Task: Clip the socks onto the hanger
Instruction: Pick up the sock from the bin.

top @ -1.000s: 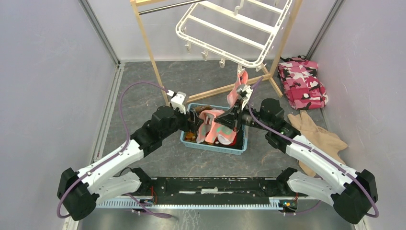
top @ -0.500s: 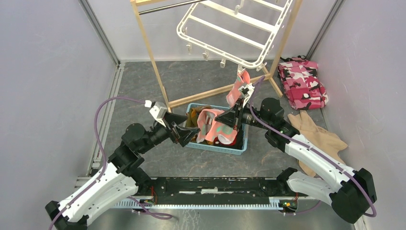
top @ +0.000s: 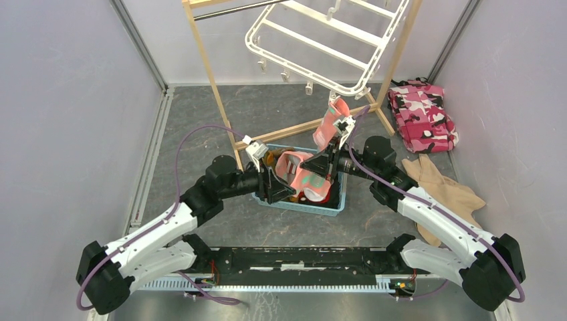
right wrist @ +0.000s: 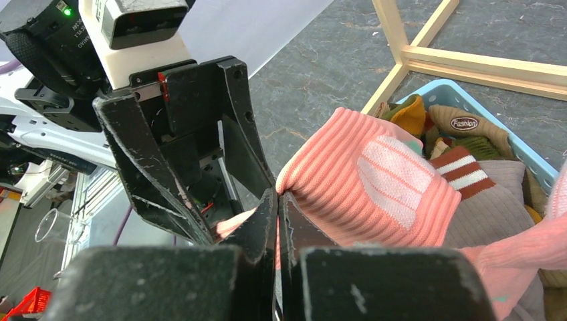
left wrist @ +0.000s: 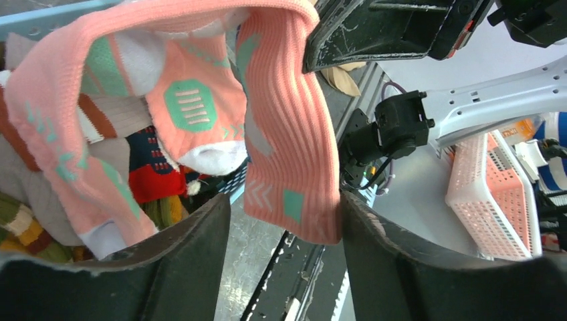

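Note:
My right gripper (right wrist: pixel 277 194) (top: pixel 310 164) is shut on a salmon-pink sock (right wrist: pixel 374 180) with teal and white patches, held above the blue basket (top: pixel 334 204). The sock's free end (left wrist: pixel 281 134) hangs down between the fingers of my left gripper (left wrist: pixel 284 200) (top: pixel 275 187). Those fingers stand open; the cuff touches the right finger and a gap shows on the left. More socks (left wrist: pixel 150 180), red, grey-brown and striped, lie in the basket. Another pink sock (top: pixel 329 127) hangs from a clip on the white hanger (top: pixel 314 43).
A light wooden frame stand (top: pixel 207 73) carries the hanger behind the basket. Pink camouflage cloth (top: pixel 421 117) and a tan garment (top: pixel 444 190) lie at the right. A pink crate (left wrist: pixel 498 194) shows beyond the table's near edge.
My left arm pulled back to the left, then returned to the basket, and its jaws now straddle the sock's hanging end. The right arm has stayed put with the sock.

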Available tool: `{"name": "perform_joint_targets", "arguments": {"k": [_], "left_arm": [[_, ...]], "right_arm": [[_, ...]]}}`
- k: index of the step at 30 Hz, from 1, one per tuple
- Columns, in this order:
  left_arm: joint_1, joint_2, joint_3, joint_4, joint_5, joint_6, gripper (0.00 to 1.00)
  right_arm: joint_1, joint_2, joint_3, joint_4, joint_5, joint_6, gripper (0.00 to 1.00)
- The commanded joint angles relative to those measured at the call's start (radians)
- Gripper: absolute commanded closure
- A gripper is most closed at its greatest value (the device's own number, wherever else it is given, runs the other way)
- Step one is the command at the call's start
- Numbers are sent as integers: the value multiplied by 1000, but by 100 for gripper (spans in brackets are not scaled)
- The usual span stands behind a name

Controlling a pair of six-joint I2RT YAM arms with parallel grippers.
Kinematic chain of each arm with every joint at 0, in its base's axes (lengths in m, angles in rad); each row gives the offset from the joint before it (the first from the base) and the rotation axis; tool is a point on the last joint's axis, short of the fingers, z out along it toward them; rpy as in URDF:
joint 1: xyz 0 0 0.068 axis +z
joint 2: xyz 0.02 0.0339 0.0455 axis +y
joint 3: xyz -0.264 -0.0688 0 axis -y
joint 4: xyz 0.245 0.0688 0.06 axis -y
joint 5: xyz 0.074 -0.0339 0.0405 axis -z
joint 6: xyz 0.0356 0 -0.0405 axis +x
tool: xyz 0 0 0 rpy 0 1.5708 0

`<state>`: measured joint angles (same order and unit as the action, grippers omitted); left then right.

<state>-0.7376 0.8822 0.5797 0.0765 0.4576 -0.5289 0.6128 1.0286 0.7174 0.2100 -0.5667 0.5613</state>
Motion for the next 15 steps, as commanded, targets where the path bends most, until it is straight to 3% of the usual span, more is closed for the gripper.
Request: {"name": "perform_joint_targets", "arguments": {"k": [1, 5, 7, 10, 15], "left_arm": [[-13, 44, 76, 35, 68, -22, 38], [-15, 76, 92, 43, 86, -19, 71], [-15, 77, 95, 47, 82, -26, 94], [-14, 55, 86, 42, 22, -53, 98], [-8, -47, 33, 55, -126, -167, 98]], "right_arm": [[-2, -3, -1, 53, 4, 16, 100], [-3, -6, 2, 51, 1, 2, 100], [-3, -10, 4, 49, -4, -14, 100], [-3, -25, 8, 46, -25, -45, 97], [-3, -77, 42, 2, -127, -250, 75]]}}
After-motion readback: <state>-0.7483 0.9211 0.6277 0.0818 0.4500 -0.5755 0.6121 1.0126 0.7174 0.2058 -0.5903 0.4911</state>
